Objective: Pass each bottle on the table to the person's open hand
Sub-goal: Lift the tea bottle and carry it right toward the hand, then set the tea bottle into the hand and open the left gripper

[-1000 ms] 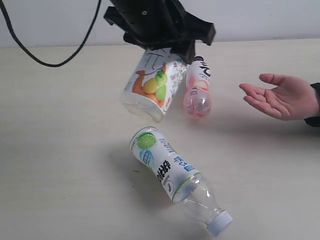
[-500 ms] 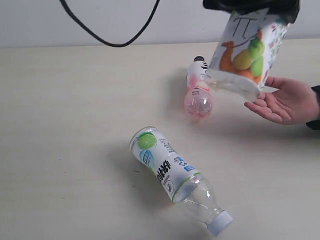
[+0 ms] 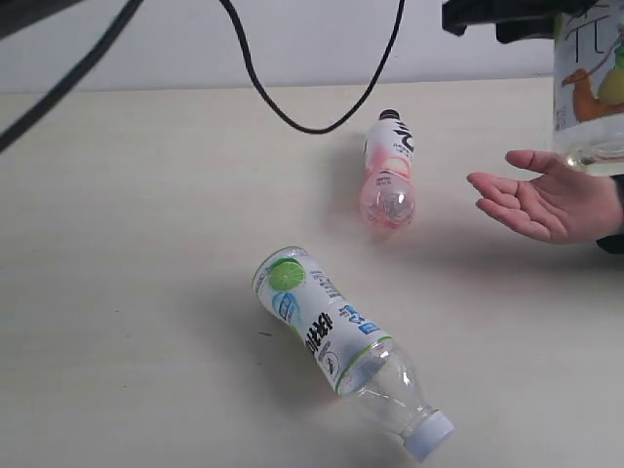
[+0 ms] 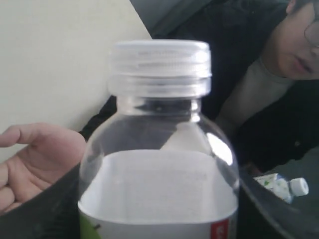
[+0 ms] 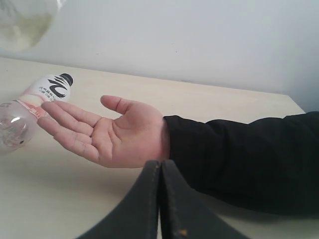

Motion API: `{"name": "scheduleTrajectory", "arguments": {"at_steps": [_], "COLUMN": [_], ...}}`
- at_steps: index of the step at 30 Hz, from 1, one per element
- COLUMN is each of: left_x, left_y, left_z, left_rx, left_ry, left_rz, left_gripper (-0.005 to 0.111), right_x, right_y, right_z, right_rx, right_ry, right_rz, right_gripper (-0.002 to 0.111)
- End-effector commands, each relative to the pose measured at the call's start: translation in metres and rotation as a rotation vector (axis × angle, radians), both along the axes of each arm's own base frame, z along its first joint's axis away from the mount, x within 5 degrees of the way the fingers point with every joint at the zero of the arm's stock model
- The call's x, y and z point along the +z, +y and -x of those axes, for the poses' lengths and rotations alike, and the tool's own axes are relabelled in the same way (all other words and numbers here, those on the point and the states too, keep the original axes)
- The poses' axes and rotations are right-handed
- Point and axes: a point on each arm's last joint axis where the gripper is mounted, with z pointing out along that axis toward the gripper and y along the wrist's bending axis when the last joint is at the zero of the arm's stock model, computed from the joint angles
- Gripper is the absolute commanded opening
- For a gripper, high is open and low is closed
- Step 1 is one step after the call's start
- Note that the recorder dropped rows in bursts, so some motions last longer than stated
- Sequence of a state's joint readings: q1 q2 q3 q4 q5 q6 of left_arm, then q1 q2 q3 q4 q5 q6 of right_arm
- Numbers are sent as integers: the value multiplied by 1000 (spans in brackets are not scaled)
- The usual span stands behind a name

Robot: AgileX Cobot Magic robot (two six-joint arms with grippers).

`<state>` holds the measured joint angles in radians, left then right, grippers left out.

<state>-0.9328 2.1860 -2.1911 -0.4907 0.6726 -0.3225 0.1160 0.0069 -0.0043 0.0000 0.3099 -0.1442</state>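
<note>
Nearest on the desk (image 3: 117, 292) lies the lime-pictured bottle (image 3: 331, 336), the pink bottle (image 3: 388, 171) behind. Beside that, the person's open hand (image 3: 551, 200), palm up; above it the left end effector (image 3: 512, 18) grips the orange-fruit bottle (image 3: 588, 88). Empty, the right end effector (image 5: 160, 199) is closed.

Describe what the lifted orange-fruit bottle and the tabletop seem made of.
Orange-fruit bottle: clear glossy plastic, judging by its see-through shoulder and highlights; ribbed white cap looks plastic too. Table: matte pale beige, faint grain, probably wood or laminate.
</note>
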Motion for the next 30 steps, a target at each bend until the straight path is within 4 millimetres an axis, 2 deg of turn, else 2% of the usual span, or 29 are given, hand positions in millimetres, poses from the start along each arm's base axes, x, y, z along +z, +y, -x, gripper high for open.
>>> {"name": "scheduleTrajectory", "arguments": {"at_steps": [1, 5, 12, 16, 21, 30], "left_x": [-26, -54, -98, -114, -125, -148], "left_y": [0, -1, -16, -19, -18, -20], "left_z": [-26, -42, -50, -53, -57, -61], "left_rx": [49, 67, 41, 53, 66, 85], "left_ry": [179, 281, 356, 367, 380, 400], "left_rz": [89, 114, 166, 158, 150, 122], "left_gripper": [0, 0, 0, 0, 1, 30], "right_x": [0, 0, 0, 0, 0, -1], "right_y": [0, 0, 0, 0, 0, 0], "right_z": [0, 0, 0, 0, 0, 0], "right_rx": [1, 1, 1, 1, 1, 1], "right_ry": [-14, -14, -14, -14, -14, -8], "right_rz": [-2, -2, -2, -2, -2, -1], "right_gripper": [0, 0, 0, 0, 0, 0]}}
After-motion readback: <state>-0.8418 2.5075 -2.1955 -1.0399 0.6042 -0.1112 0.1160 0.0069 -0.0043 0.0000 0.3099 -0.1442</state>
